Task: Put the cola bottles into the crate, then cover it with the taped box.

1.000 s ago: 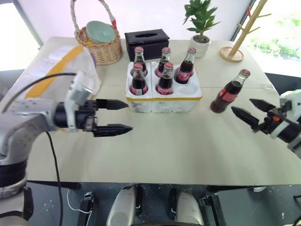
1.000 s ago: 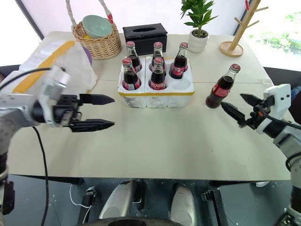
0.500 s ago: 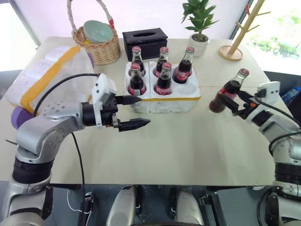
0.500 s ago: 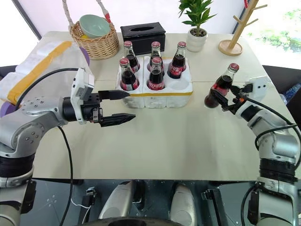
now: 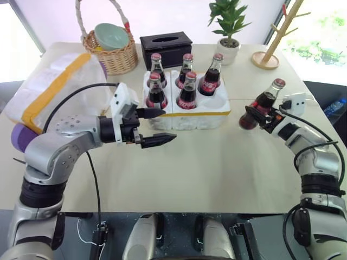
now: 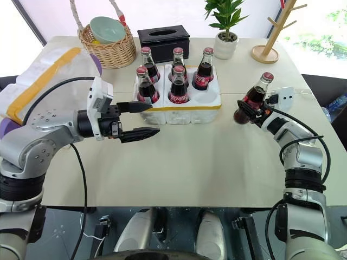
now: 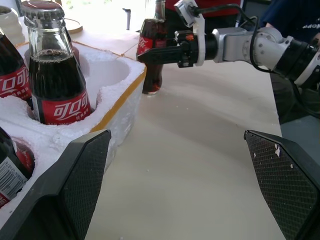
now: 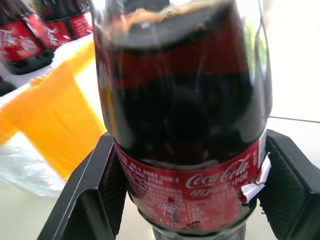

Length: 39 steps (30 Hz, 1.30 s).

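With five cola bottles (image 5: 187, 89) seated, the crate (image 5: 187, 111) keeps one well (image 5: 217, 101) empty at its front right corner. Sixth bottle (image 5: 261, 104) stands tilted near the counter's right edge, right tool (image 5: 259, 115) clamped on it; empty well lies leftward. Left tool (image 5: 157, 126) gapes empty beside the crate's front left corner.

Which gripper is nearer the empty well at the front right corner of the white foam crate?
Right. The left gripper, jaws open, hovers at the white foam crate's front left. The right gripper, nearer the well, to the crate's right, is shut on the lone glass cola bottle.
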### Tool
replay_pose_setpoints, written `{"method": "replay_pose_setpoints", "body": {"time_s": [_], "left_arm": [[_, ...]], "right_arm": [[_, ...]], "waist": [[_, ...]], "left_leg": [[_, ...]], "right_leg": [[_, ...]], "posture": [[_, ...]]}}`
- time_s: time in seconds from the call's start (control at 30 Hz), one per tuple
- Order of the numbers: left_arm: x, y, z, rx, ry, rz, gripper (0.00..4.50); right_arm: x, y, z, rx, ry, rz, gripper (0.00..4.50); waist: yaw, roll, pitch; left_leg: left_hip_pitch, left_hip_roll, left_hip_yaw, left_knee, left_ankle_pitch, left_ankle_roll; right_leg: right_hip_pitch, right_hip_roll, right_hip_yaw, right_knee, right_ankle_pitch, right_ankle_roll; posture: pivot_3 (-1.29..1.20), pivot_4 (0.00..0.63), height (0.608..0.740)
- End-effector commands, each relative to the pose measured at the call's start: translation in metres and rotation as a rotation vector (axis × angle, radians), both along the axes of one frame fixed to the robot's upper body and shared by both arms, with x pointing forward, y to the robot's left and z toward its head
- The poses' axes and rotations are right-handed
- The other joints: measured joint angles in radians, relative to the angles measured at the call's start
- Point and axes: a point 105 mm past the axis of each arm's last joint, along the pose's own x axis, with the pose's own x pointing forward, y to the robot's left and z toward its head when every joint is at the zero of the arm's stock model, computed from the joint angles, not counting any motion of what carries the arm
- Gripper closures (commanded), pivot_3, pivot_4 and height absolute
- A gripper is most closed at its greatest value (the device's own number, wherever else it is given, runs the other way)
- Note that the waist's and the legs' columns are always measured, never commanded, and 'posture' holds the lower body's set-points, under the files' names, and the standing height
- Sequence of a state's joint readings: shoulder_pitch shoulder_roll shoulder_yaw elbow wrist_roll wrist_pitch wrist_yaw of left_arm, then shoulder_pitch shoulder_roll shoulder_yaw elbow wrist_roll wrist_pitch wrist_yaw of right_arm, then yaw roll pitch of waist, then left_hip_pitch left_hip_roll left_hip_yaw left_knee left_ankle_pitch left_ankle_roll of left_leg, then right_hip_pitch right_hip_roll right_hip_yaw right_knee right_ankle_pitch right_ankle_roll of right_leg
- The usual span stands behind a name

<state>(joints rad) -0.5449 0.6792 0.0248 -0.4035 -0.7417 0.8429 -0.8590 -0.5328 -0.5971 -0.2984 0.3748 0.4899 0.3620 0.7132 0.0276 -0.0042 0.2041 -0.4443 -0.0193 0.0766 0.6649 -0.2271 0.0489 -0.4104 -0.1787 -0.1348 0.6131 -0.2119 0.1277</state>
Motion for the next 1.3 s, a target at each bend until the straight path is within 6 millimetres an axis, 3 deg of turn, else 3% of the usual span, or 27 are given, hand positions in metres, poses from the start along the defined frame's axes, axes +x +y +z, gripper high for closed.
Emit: {"method": "replay_pose_setpoints", "body": {"time_s": [0.03, 0.13, 0.2, 0.33, 0.47, 0.63, 0.93, 1.0, 1.03, 1.07, 1.17, 1.3], "left_arm": [[-0.002, 0.009, 0.009, -0.011, -0.039, 0.030, 0.00], [-0.001, 0.016, 0.009, -0.017, -0.032, 0.066, 0.00], [-0.001, 0.018, 0.007, -0.015, -0.031, 0.079, 0.00], [0.000, 0.017, 0.007, -0.019, -0.035, 0.087, 0.00], [0.001, 0.018, 0.008, -0.029, -0.042, 0.102, 0.00], [0.000, 0.020, 0.009, -0.031, -0.047, 0.113, 0.00], [-0.002, 0.025, 0.008, -0.028, -0.048, 0.141, 0.00], [-0.002, 0.027, 0.008, -0.019, -0.049, 0.147, 0.00], [-0.002, 0.029, 0.009, -0.013, -0.051, 0.152, 0.00], [-0.002, 0.032, 0.011, -0.008, -0.057, 0.163, 0.00], [-0.005, 0.041, 0.025, -0.005, -0.081, 0.194, 0.00], [-0.018, 0.063, 0.053, 0.067, -0.129, 0.264, 0.00]], "right_arm": [[-0.023, 0.022, 0.098, 0.081, -0.298, 0.160, 1.67], [-0.033, 0.050, 0.136, 0.121, -0.379, 0.279, 1.67], [-0.035, 0.068, 0.146, 0.102, -0.391, 0.338, 1.67], [-0.029, 0.095, 0.142, 0.026, -0.359, 0.401, 1.67], [-0.013, 0.110, 0.123, -0.043, -0.318, 0.404, 1.67], [0.008, 0.113, 0.093, -0.135, -0.230, 0.370, 1.67], [0.018, 0.123, 0.038, -0.234, -0.067, 0.406, 1.67], [0.020, 0.122, 0.032, -0.244, -0.042, 0.401, 0.62], [0.021, 0.121, 0.031, -0.251, -0.036, 0.401, 0.20], [0.020, 0.120, 0.033, -0.257, -0.038, 0.403, 0.10], [0.011, 0.117, 0.044, -0.286, -0.073, 0.434, 0.10], [-0.015, 0.104, 0.074, -0.353, -0.136, 0.544, 0.10]], "waist": [[-0.009, 0.004, 0.003], [-0.020, 0.006, 0.003], [-0.024, 0.006, 0.003], [-0.018, 0.005, 0.003], [-0.013, 0.005, 0.003], [-0.015, 0.005, 0.003], [-0.015, 0.005, 0.003], [-0.017, 0.005, 0.003], [-0.018, 0.004, 0.003], [-0.018, 0.005, 0.003], [-0.017, 0.004, 0.003], [-0.016, 0.005, 0.003]], "left_leg": [[0.000, 0.000, 0.000, 0.000, 0.000, 0.000], [-0.001, 0.000, 0.000, -0.001, 0.000, 0.000], [0.000, 0.000, 0.000, -0.001, 0.000, 0.000], [0.000, 0.001, 0.000, -0.001, 0.000, 0.000], [-0.001, 0.000, 0.000, 0.000, 0.000, 0.000], [-0.002, 0.000, 0.000, 0.000, 0.000, 0.000], [-0.002, 0.001, 0.000, 0.000, 0.000, -0.001], [-0.001, 0.001, 0.000, 0.000, 0.000, -0.001], [-0.001, 0.001, 0.000, 0.000, 0.000, -0.001], [0.000, 0.001, 0.000, 0.000, 0.000, -0.001], [0.000, 0.002, 0.001, 0.000, 0.000, -0.001], [-0.001, 0.003, 0.000, 0.000, 0.001, -0.002]], "right_leg": [[0.000, 0.000, 0.000, 0.000, 0.000, 0.000], [-0.001, 0.000, 0.000, 0.001, 0.000, 0.000], [-0.002, 0.000, 0.000, 0.001, 0.000, 0.000], [-0.001, 0.001, 0.000, 0.001, 0.000, 0.000], [-0.001, 0.001, 0.000, 0.000, 0.000, 0.000], [-0.002, 0.001, 0.001, 0.001, 0.000, 0.000], [-0.002, 0.004, 0.003, 0.000, 0.000, 0.000], [-0.002, 0.005, 0.005, 0.000, 0.000, 0.000], [-0.002, 0.006, 0.007, 0.000, 0.000, 0.000], [-0.001, 0.006, 0.008, 0.000, 0.000, 0.000], [-0.002, 0.007, 0.010, 0.000, 0.000, 0.000], [-0.003, 0.009, 0.013, 0.000, 0.000, 0.000]], "posture": [[0.00, 0.150, 0.736], [0.00, 0.150, 0.736], [0.00, 0.150, 0.736], [0.00, 0.150, 0.736], [0.00, 0.150, 0.736], [0.00, 0.150, 0.736], [0.00, 0.150, 0.736], [0.00, 0.150, 0.736], [0.00, 0.150, 0.736], [0.00, 0.150, 0.736], [0.00, 0.150, 0.736], [0.00, 0.150, 0.736]]}}
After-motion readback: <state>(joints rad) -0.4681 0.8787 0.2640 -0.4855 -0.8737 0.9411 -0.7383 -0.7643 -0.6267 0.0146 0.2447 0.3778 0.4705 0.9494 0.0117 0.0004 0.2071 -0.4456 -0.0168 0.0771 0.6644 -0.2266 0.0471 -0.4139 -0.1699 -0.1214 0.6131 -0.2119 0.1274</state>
